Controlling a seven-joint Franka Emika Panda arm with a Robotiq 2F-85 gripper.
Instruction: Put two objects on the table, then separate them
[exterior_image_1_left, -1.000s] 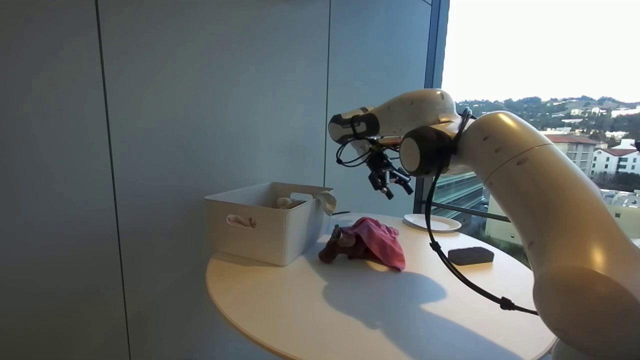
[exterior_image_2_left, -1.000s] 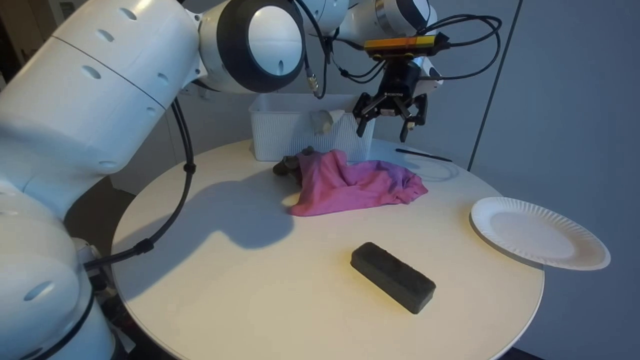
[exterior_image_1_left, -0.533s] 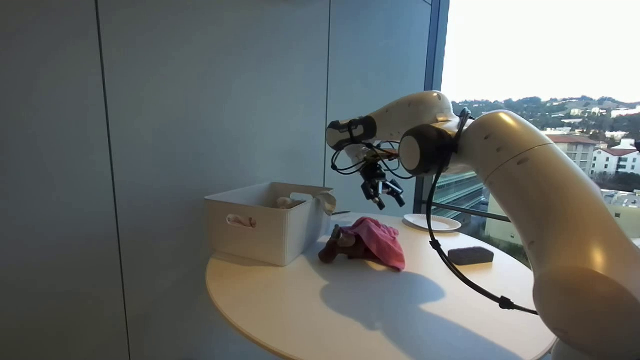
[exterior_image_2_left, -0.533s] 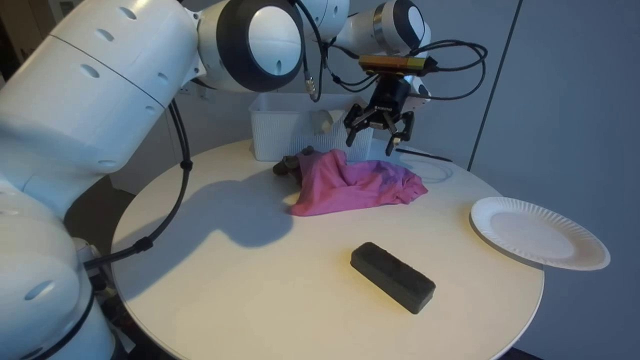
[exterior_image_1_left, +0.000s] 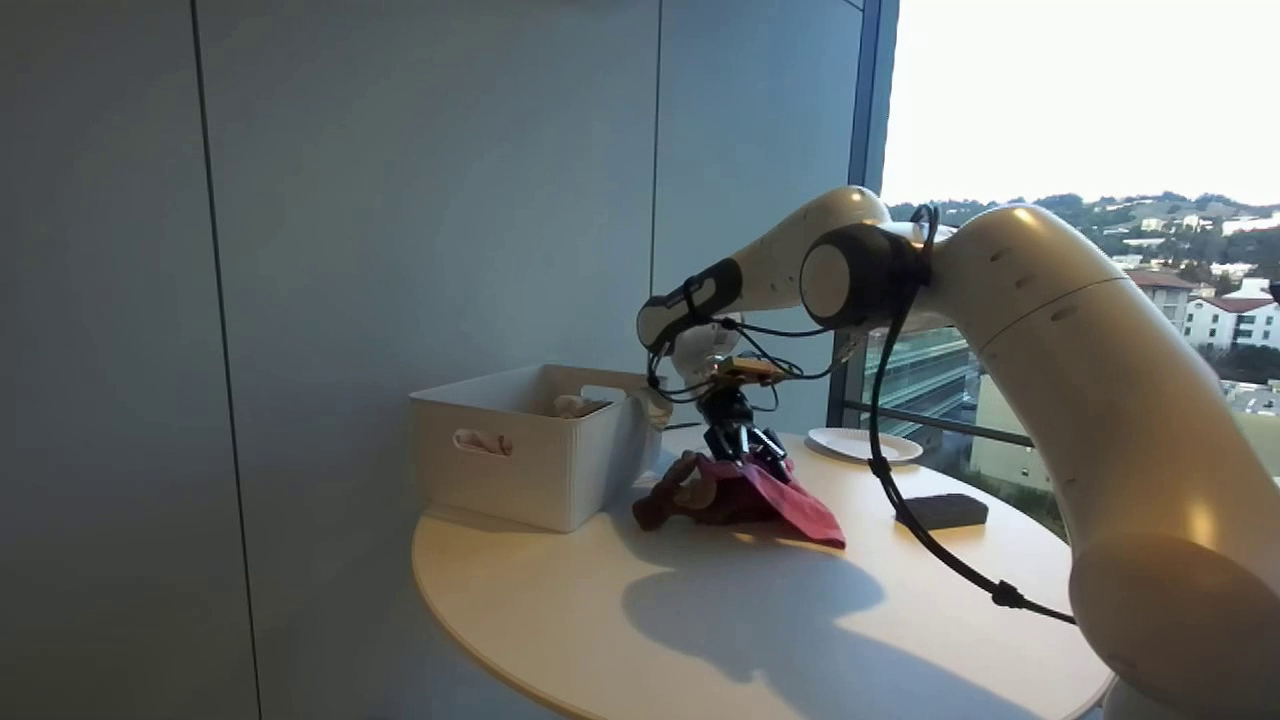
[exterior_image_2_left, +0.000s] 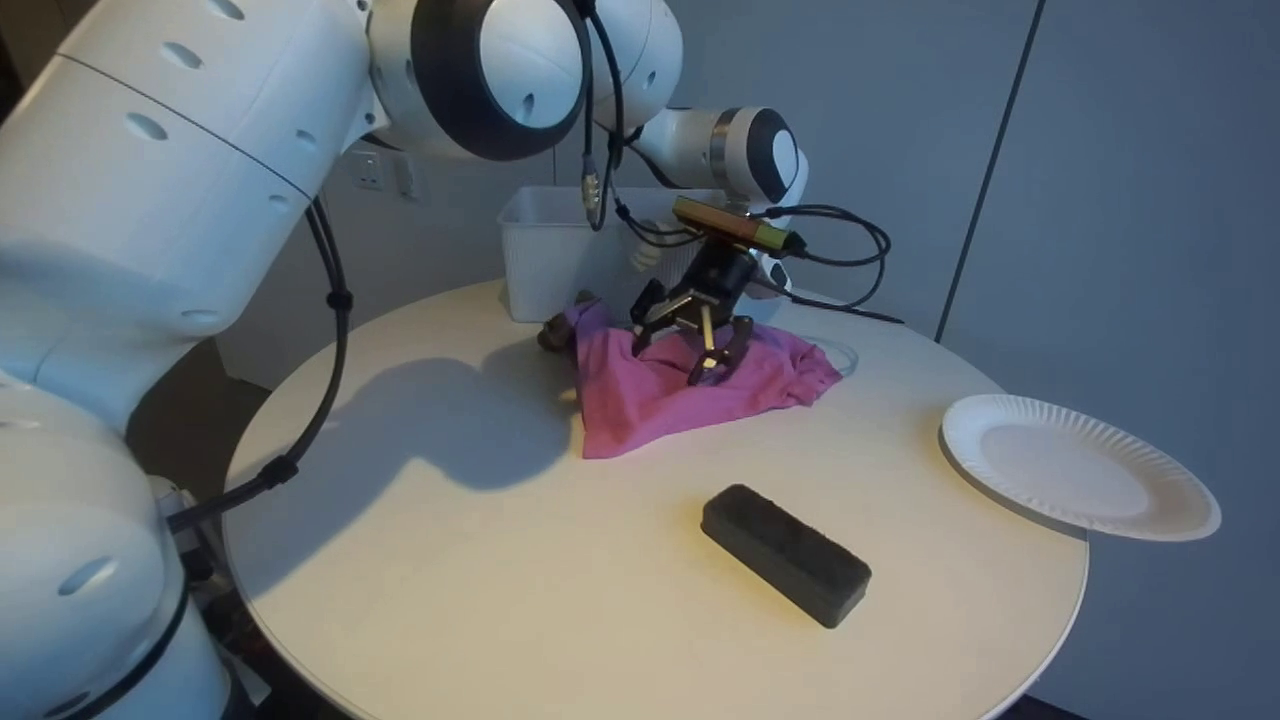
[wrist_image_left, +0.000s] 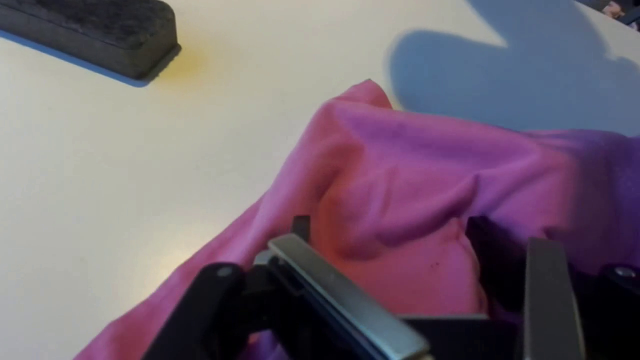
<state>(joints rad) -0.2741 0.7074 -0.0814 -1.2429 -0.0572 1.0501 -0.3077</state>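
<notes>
Near the box (exterior_image_1_left: 495, 490), the toy (exterior_image_1_left: 662, 507) is being partly covered by the cloth (exterior_image_2_left: 640, 410), whose folds are being straddled by the gripper (exterior_image_2_left: 667, 364), jaws spread. Presumably separation is being sought: a shallow, cloth-only pinch, drawn away from the box, is being called for.

Your gripper (exterior_image_2_left: 670, 363) has shiny metal bars (wrist_image_left: 345, 295). You can see wrinkly cloth (wrist_image_left: 415, 185), a smooth table (exterior_image_2_left: 500, 600), a rough, dull block (exterior_image_2_left: 785, 555), a paper plate (exterior_image_2_left: 1065, 470) with ridges, and your robot's smooth, glossy arm (exterior_image_1_left: 1140, 440).
</notes>
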